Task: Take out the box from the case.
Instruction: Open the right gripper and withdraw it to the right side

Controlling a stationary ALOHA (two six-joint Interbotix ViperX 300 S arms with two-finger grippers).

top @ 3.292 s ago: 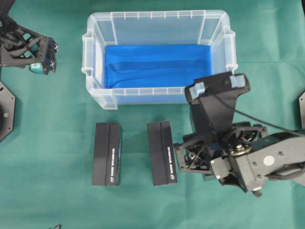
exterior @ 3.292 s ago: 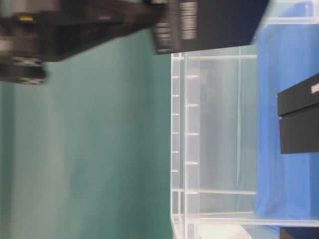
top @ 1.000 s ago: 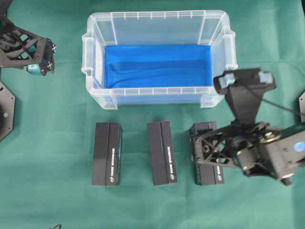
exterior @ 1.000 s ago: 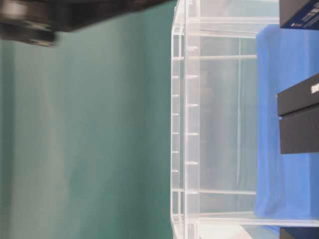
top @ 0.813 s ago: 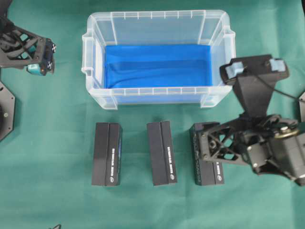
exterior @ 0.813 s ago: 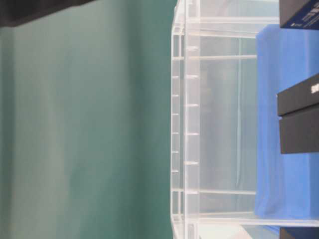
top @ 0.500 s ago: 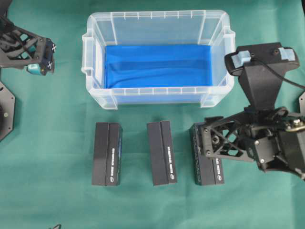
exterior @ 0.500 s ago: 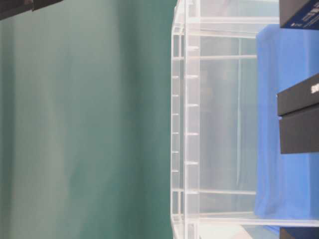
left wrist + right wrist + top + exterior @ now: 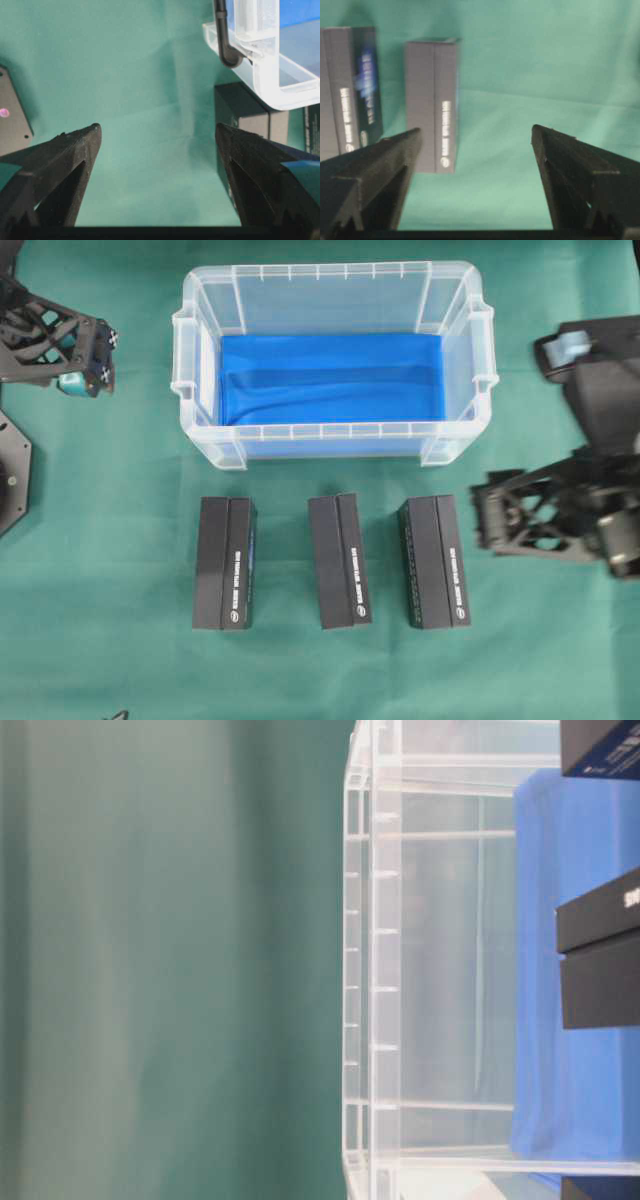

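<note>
Overhead exterior view: case (image 9: 330,285) holds only blue cloth (image 9: 330,375); three boxes in row on table at 6 o'clock from case, long axes toward it. Nearest box (image 9: 434,561) at 9 o'clock from right gripper (image 9: 492,522), jaws wide, empty. Left gripper (image 9: 95,365) wide, empty, far.

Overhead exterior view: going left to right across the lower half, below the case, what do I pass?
Left black box → middle black box → right black box → right gripper, open and empty, clear of the boxes on the green cloth.
</note>
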